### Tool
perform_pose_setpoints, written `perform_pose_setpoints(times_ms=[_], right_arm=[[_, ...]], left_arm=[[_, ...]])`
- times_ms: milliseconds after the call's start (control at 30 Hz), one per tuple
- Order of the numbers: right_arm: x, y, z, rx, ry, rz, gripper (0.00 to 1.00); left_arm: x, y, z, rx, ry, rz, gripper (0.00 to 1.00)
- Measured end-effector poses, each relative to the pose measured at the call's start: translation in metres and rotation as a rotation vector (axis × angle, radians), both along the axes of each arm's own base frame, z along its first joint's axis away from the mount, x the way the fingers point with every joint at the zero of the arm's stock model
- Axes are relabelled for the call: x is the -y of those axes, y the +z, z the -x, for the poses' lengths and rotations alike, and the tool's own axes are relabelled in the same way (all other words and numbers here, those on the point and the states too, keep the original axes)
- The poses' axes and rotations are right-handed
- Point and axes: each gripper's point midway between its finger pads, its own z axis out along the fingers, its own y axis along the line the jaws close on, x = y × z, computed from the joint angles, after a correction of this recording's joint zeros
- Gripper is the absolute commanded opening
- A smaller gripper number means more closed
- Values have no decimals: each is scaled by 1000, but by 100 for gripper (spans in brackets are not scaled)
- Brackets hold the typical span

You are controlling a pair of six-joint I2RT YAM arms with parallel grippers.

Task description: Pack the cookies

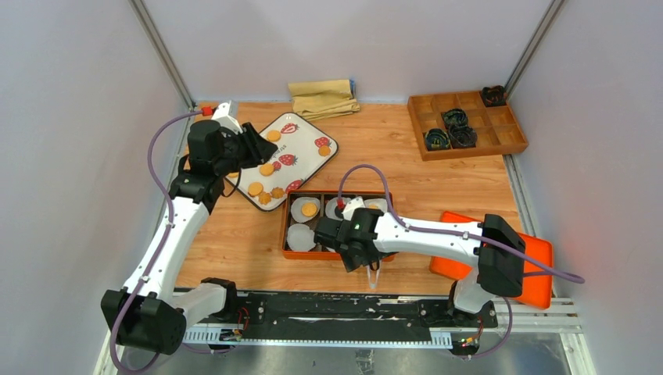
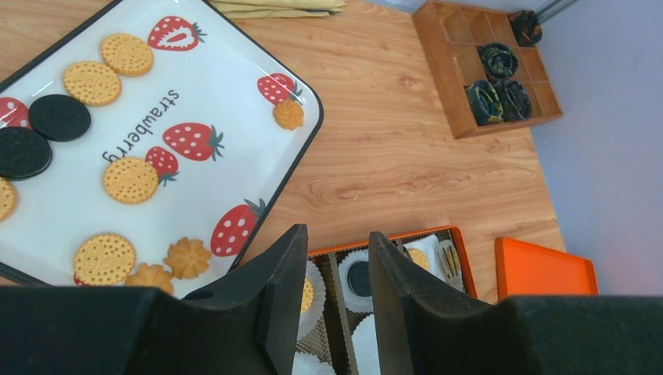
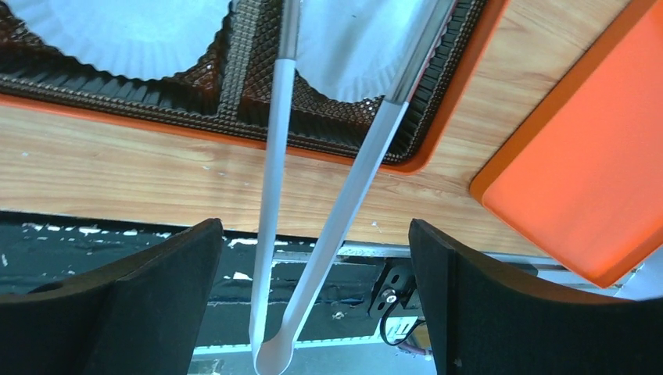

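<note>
left tool [image 2: 336,234] apart, cookies [image 2: 130,179] ahead-left on tray [image 2: 227,78] | right tool [image 3: 314,226] apart, straddling tongs [image 3: 271,195], seemingly unclamped

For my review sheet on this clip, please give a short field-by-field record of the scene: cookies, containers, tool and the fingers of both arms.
unpacked cookies: golden and black, spread on strawberry tray
packed cookies: a few, in paper cups inside orange box
tongs: by box's near edge, between right fingers, untouched
left gripper: above tray edge, fingers slightly apart, empty
right gripper: fingers wide open, around tongs
</note>
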Motion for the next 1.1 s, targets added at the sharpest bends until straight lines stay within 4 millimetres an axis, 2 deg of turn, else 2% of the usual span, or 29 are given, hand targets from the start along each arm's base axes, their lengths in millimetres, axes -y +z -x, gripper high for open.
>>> perform_pose_setpoints(times_ms=[233,500,567,733,800,967,1100], right_arm=[[11,-12,-2,5,-34,28,90],[13,-31,-3,-46,-48,-11,73],[9,-31,-5,-52,-42,-29,67],[2,-32,-6,-72,-25,-59,42],[3,-32,-6,-75,-22,-58,37],[7,-29,-6,-78,-31,-54,11],[7,-16,-6,-69,-34,-72,8]], left_arm=[[1,2,1,6,-9,4,41],[2,2,1,6,-10,4,41],[2,2,1,6,-10,5,41],[2,2,2,5,-15,6,41],[2,2,2,6,-15,7,41],[4,2,2,4,-22,10,41],[6,0,2,-4,-34,16,41]])
